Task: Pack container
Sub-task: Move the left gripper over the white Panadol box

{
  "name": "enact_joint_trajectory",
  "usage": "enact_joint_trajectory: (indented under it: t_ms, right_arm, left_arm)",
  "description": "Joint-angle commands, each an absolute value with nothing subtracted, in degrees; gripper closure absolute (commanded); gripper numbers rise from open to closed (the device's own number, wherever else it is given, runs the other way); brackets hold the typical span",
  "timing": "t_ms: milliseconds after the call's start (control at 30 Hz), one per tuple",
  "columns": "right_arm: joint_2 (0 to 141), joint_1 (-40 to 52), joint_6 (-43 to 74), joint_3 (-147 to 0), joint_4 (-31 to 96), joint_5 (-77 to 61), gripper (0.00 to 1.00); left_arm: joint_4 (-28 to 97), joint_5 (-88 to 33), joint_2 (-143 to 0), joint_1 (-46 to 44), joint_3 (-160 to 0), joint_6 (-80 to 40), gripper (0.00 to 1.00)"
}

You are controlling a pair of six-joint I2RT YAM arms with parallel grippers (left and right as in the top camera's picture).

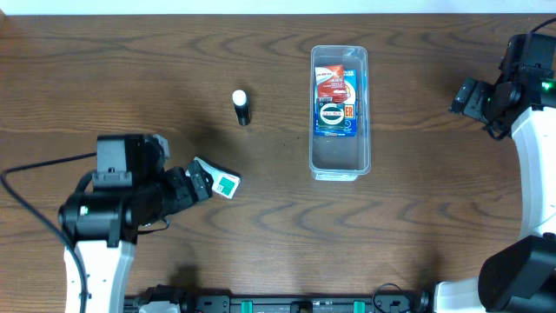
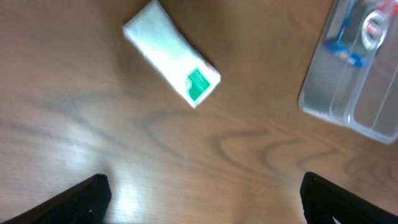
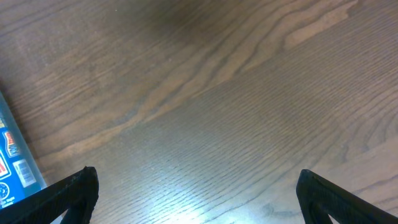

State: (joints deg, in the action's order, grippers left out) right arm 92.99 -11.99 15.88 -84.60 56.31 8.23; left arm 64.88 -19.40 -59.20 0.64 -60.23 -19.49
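Note:
The clear plastic container [image 1: 340,165] stands right of centre on the table, with a blue and red packet [image 1: 335,100] inside its far half. It also shows at the right edge of the left wrist view [image 2: 348,106]. A small white box with a green mark [image 1: 222,180] lies flat on the table, just ahead of my left gripper [image 1: 201,180]. In the left wrist view the box [image 2: 171,64] lies beyond the open, empty fingers [image 2: 202,193]. A small black bottle with a white cap [image 1: 241,107] stands left of the container. My right gripper [image 1: 463,97] is open and empty [image 3: 196,190] over bare wood at the far right.
The table is dark wood [image 1: 130,69]. A blue edge of the packet [image 3: 15,155] shows at the left of the right wrist view. The arm bases stand at the near left [image 1: 100,261] and the right edge [image 1: 534,191].

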Motion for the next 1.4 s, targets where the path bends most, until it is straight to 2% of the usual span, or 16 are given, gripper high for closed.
enact_joint_trajectory:
  t_ms: [0, 133, 200, 333, 400, 567, 700, 833, 1367]
  right_arm:
    - [93.12, -12.36, 15.35, -84.44, 56.38, 9.02, 0.01]
    - [93.12, -12.36, 15.35, -84.44, 56.38, 9.02, 0.01]
    - [93.12, -12.36, 15.35, -84.44, 56.38, 9.02, 0.01]
    - [93.12, -12.36, 15.35, -84.44, 56.38, 9.02, 0.01]
    - [93.12, -12.36, 15.35, -84.44, 56.38, 9.02, 0.01]
    - [93.12, -12.36, 15.35, -84.44, 56.38, 9.02, 0.01]
    - [93.12, -12.36, 15.35, -84.44, 56.38, 8.99, 0.01]
    - [93.12, -12.36, 15.35, -84.44, 56.38, 9.02, 0.01]
    - [93.12, -12.36, 15.35, -84.44, 56.38, 9.02, 0.01]
  left_arm:
    - [64.71, -25.21, -61.56, 0.84, -60.73, -21.8, 0.02]
    - [63.83, -21.21, -63.09, 0.89, -60.95, -41.12, 0.02]
    - [64.03, -18.24, -63.72, 0.82, -60.95, -44.8, 0.02]
    - [68.16, -4.95, -66.32, -0.03, -60.95, -55.55, 0.02]
    - [67.81, -4.05, -68.12, -0.84, -60.95, -57.87, 0.02]
    - [63.16, -7.6, -74.24, -5.02, -62.24, -56.14, 0.02]
    - [64.29, -4.97, -79.24, -7.9, -67.24, -55.22, 0.02]
    - [66.83, -0.84, -82.52, -8.12, -71.05, -57.8, 0.02]
    - [64.01, -0.43, -91.66, -8.6, -70.67, -62.33, 0.02]
